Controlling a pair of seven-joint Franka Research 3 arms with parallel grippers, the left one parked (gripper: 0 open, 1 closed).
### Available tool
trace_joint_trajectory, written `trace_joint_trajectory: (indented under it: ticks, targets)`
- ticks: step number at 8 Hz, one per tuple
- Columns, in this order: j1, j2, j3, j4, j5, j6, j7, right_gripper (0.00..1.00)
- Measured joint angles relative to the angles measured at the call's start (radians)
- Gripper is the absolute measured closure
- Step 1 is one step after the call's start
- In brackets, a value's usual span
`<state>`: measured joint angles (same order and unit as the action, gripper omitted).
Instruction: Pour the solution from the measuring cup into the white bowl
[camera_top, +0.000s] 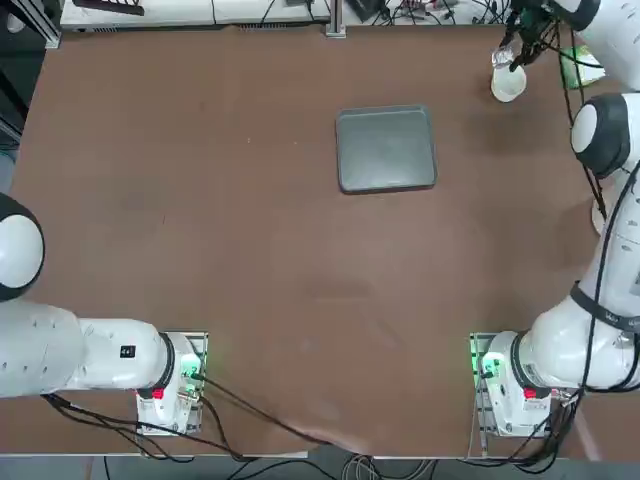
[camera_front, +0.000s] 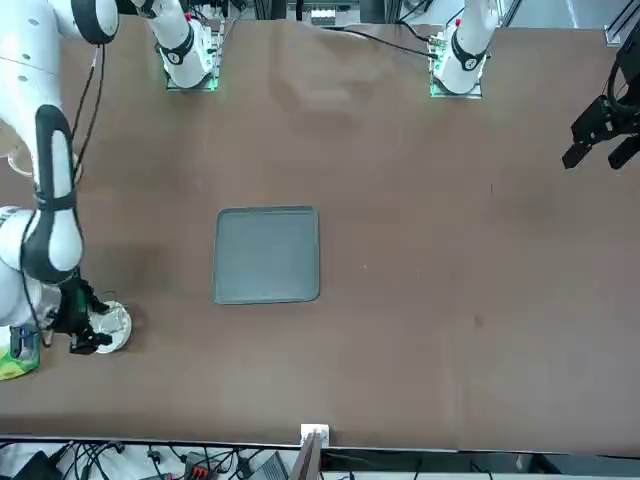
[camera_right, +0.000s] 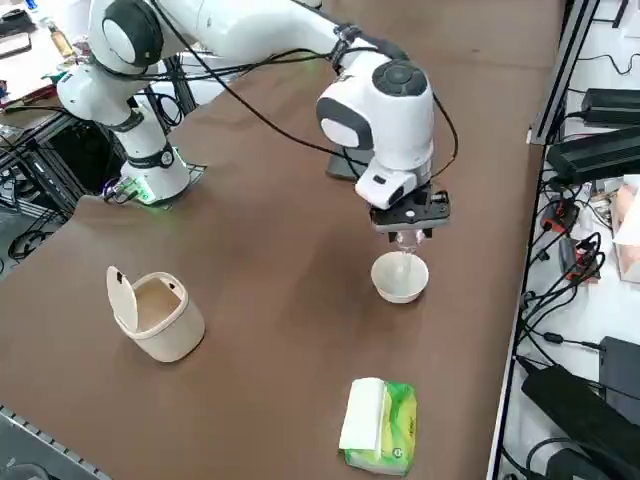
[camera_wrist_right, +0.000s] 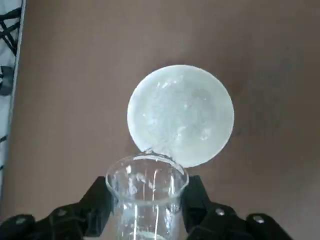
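Right gripper: one (camera_wrist_right: 146, 207), closed on the measuring cup
Measuring cup: one (camera_wrist_right: 145, 187), tilted over the bowl
White bowl: one (camera_right: 399, 277), at one o'clock in the top view
Grey tray: one (camera_top: 386, 149), near twelve o'clock there
Green packet: one (camera_right: 381, 426)
Lidded container: one (camera_right: 158, 317)

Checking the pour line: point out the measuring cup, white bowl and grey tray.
Measuring cup (camera_wrist_right: 147, 192): right wrist view, clear wall.
White bowl (camera_wrist_right: 182, 112): right wrist view, inside.
Grey tray (camera_top: 386, 148): top view, flat base.
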<state>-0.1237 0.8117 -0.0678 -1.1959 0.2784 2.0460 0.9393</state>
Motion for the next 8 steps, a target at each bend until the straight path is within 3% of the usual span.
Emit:
trace_joint_trajectory:
  ticks: [8]
  targets:
    - [-0.145,0.001,0.000,0.000,0.416,-0.059,-0.118,0.26]
